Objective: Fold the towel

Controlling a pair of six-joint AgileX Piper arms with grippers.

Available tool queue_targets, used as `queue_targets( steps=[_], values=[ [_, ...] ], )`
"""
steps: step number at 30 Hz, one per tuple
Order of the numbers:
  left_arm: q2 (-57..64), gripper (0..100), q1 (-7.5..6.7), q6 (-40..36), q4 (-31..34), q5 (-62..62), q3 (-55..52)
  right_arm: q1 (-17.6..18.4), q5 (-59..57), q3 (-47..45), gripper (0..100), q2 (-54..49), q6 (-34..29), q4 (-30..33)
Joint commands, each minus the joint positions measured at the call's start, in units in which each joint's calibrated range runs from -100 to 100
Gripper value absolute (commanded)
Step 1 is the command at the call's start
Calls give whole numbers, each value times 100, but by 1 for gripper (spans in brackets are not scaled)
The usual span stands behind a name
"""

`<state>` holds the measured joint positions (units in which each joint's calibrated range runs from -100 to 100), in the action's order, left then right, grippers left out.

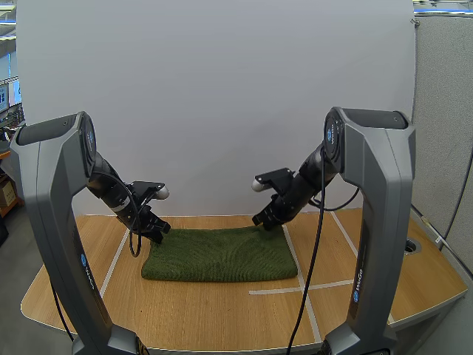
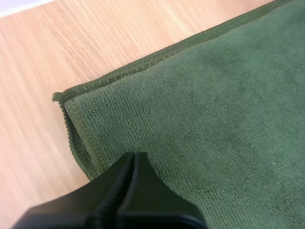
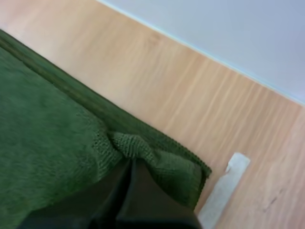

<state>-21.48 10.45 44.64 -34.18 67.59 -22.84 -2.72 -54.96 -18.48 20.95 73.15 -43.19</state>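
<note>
A dark green towel lies doubled over, two layers showing at its corner, on the wooden table between two robot arms. At the towel's far left corner the left gripper sits over the cloth, its fingers clenched together on nothing. At the far right corner the right gripper grasps the towel, a bunched bit of hem pinched at its tips, near a white tape line.
</note>
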Motion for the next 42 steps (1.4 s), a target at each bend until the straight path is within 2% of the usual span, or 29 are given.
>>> queue_targets(
  steps=[1, 10, 17, 24, 29, 32, 33, 34, 35, 36, 37, 42],
  values=[
    [-110, 0, -13, 58, -121, -133, -25, -14, 138, 22, 0, 76, -17, 16],
    [139, 0, -5, 58, -121, 25, -25, -55, 51, 22, 0, -397, -17, 102],
    [1098, 0, -5, 71, -111, 844, -110, -277, -1193, 22, 0, -1034, -17, 247],
    [1794, 0, -5, 90, -37, 1249, -534, -631, -2461, 22, 0, -1081, -42, 237],
    [1835, 0, -5, 90, -37, 1376, -783, -771, -2800, 22, 0, -1081, -147, 237],
    [1835, 0, -5, 90, -37, 1323, -912, -779, -2853, -13, 32, -1070, -305, 237],
    [1835, 0, -5, 97, -37, 1305, -966, -779, -2853, -106, 52, -1070, -316, 196],
    [1835, 0, -5, 108, -37, 1264, -1023, -779, -2853, -177, 66, -1070, -316, 147],
    [1835, 0, -5, 135, -37, 1245, -1065, -779, -2853, -287, 88, -1070, -316, 67],
    [1835, 0, -5, 139, -37, 1180, -1134, -779, -2853, -383, 97, -1070, -316, 56],
    [1835, 0, -5, 155, -37, 1111, -1174, -779, -2853, -438, 100, -1070, -305, 56],
    [1835, 0, -12, 235, -47, 518, -1482, -779, -2641, -760, 99, -1059, -237, 17]
  ],
)
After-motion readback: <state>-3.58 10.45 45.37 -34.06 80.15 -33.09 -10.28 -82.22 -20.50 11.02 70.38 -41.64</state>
